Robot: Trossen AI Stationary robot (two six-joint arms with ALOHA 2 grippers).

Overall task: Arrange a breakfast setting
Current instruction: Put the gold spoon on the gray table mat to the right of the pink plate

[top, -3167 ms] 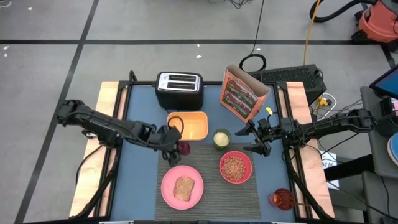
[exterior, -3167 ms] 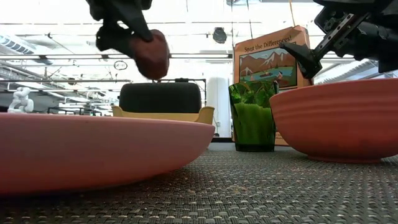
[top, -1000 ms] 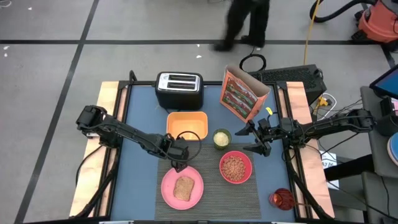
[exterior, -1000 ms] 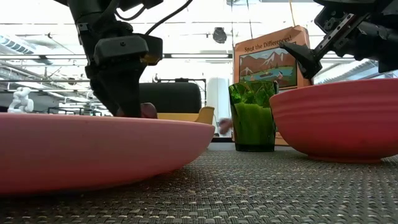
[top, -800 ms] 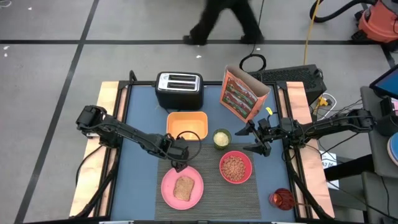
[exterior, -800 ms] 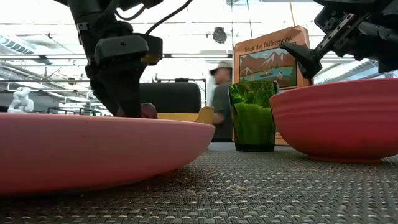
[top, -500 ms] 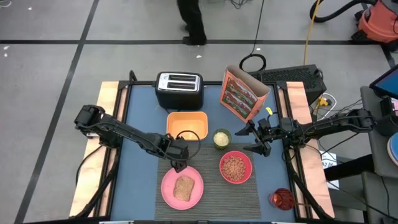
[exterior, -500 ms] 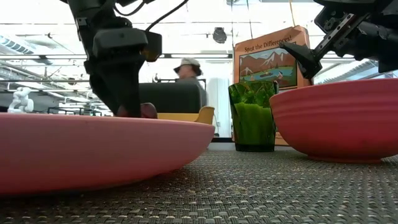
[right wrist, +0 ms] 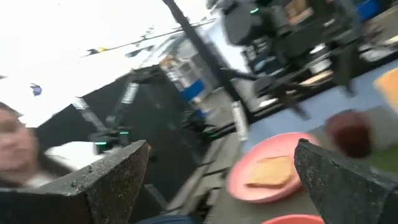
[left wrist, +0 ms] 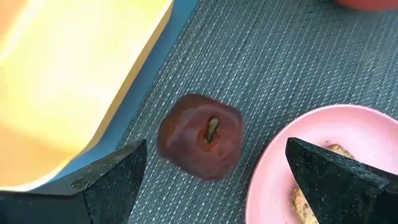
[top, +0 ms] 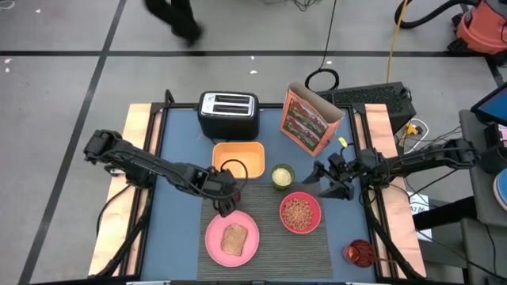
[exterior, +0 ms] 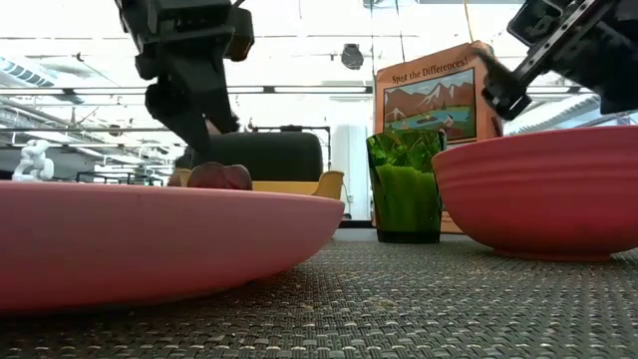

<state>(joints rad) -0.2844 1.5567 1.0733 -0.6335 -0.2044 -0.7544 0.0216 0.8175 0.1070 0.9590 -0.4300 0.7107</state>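
Observation:
The small dark-red fruit (left wrist: 200,135) lies stem up on the dark grey ribbed placemat (top: 269,237), between the yellow tray (left wrist: 74,74) and the far rim of the round pink plate (top: 232,237). The brown toast slice (top: 233,238) lies on the plate. My left gripper (top: 224,198) hangs open just above the fruit, a finger on either side, touching nothing. The pink bowl (top: 300,212) holds cereal. My right gripper (top: 329,180) is open and empty, above the table beyond the bowl's far right side. The orange-red cereal box (top: 307,120) stands at the back. The gold spoon's handle sticks out of the red glass.
A black toaster (top: 228,113) stands at the far edge, behind the yellow tray (top: 239,161). A green glass (top: 282,176) stands between tray and bowl. A red glass (top: 359,253) sits at the near right corner. A person walks past beyond the table.
My left gripper has let go of the fruit and risen off it; the fruit stays on the placemat by the plate's far rim. My right gripper has turned a little where it hangs.

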